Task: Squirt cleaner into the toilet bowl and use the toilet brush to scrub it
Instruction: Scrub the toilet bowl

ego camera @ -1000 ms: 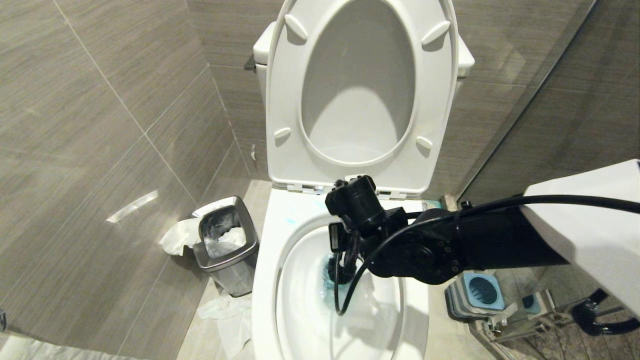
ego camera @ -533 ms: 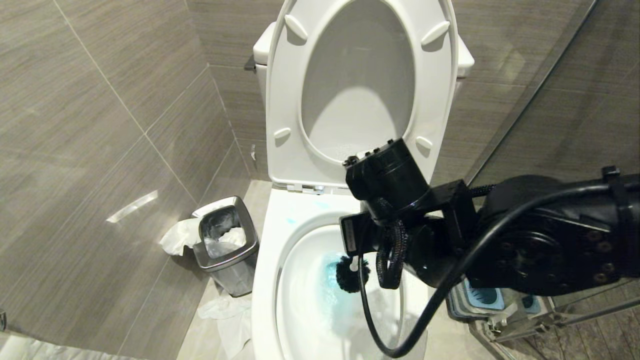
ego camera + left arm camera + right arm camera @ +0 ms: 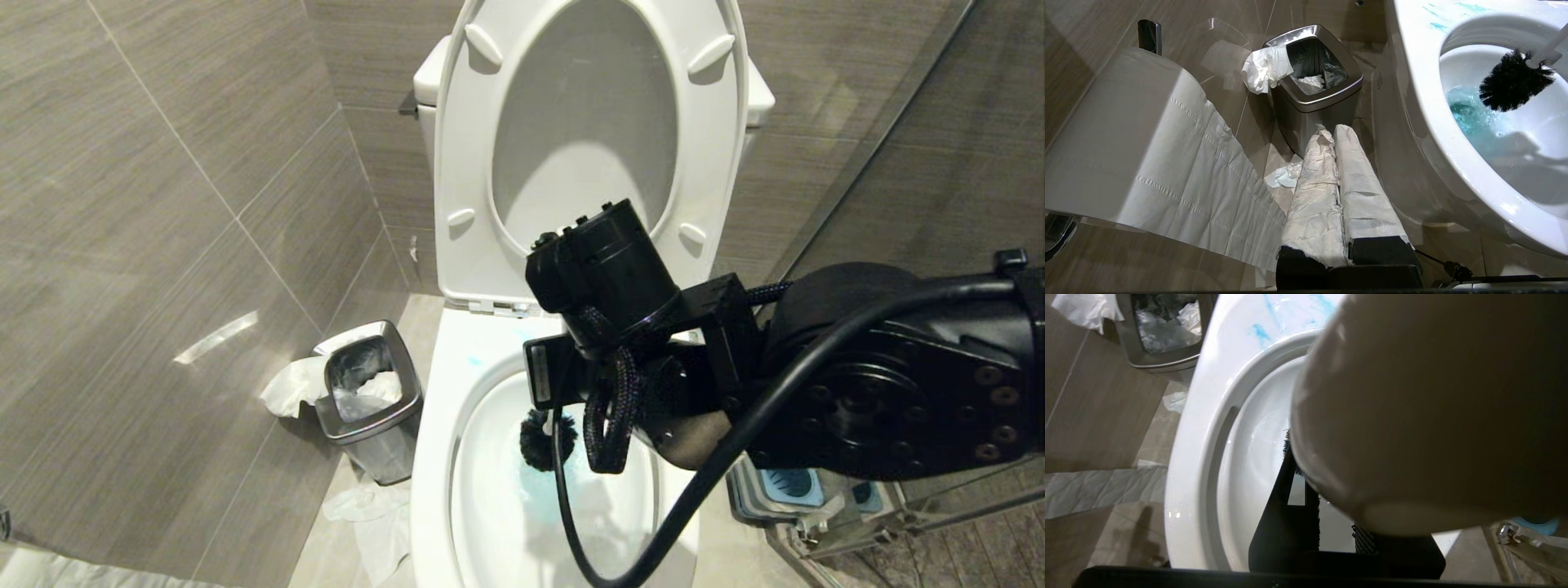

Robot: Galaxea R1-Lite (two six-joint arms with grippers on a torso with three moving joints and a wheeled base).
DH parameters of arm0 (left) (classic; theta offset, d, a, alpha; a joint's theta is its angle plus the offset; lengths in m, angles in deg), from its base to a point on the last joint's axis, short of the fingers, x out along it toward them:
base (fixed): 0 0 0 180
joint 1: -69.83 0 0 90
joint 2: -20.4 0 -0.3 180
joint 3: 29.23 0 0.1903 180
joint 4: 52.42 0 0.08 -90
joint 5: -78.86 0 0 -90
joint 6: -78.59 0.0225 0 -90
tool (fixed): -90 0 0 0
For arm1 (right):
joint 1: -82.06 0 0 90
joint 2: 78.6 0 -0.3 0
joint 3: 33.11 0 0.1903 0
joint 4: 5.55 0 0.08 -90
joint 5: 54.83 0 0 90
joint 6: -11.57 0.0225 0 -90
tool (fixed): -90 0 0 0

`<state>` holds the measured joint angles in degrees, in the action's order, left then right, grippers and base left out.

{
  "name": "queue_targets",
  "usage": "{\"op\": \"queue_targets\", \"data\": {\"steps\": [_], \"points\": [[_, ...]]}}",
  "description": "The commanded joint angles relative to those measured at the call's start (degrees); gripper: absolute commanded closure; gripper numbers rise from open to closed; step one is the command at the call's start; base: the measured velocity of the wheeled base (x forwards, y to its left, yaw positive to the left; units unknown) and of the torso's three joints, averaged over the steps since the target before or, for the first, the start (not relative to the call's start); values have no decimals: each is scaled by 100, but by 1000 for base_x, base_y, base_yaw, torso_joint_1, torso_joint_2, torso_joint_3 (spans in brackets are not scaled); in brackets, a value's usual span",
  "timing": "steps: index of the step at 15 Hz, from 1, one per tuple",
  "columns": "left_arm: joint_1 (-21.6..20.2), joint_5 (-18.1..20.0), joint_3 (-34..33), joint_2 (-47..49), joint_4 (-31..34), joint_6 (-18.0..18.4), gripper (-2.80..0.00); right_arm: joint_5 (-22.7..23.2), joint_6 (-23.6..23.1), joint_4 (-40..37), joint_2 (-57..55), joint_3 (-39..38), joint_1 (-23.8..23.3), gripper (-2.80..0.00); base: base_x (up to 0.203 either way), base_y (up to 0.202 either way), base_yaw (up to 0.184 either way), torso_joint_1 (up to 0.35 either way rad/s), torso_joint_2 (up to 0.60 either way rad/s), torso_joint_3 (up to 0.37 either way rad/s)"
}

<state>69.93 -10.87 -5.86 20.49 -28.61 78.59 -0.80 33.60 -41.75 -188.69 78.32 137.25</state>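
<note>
**Brush in bowl, bin to its left**

Toilet bowl [image 3: 433,457] centre, seat [image 3: 465,163] raised behind it. Toilet brush [image 3: 1511,81] head inside the bowl, over the cleaner [image 3: 1470,118] pooled there. Right gripper [image 3: 1306,498] above the bowl, on the brush handle. Bin [image 3: 367,408] on the floor left of the bowl; holder [image 3: 788,482] right.

Black-bristled toilet brush [image 3: 1511,81] inside blue-tinted toilet bowl [image 3: 1425,122]

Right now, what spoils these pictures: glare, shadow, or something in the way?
Head view: the right arm hides much of the toilet bowl. Right wrist view: the toilet brush handle looms as a blur. Left wrist view: shadow falls across the cleaner.
</note>
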Motion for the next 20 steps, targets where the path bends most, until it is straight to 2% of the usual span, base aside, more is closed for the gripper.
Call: {"op": "queue_targets", "data": {"steps": [1,3,7,12,16,20], "points": [[-1,0,-18,-1,0,0,0,-16,29,-17,-83,-17,53,0,0,0,0,0,0,0],[-1,0,-18,-1,0,0,0,-16,42,-74,-138,-115,53,0,0,0,0,0,0,0],[-1,6,-18,-1,0,0,0,-16,415,-373,-256,-320,14,0,0,0,0,0,0,0],[-1,0,-18,-1,0,0,0,-28,443,-377,-444,-381,-490,0,0,0,0,0,0,0],[-1,0,-18,-1,0,0,0,-41,136,-353,-609,9,-919,0,0,0,0,0,0,0],[-1,0,-18,-1,0,0,0,-165,106,-355,-1190,1097,-961,0,0,0,0,0,0,0]]}}
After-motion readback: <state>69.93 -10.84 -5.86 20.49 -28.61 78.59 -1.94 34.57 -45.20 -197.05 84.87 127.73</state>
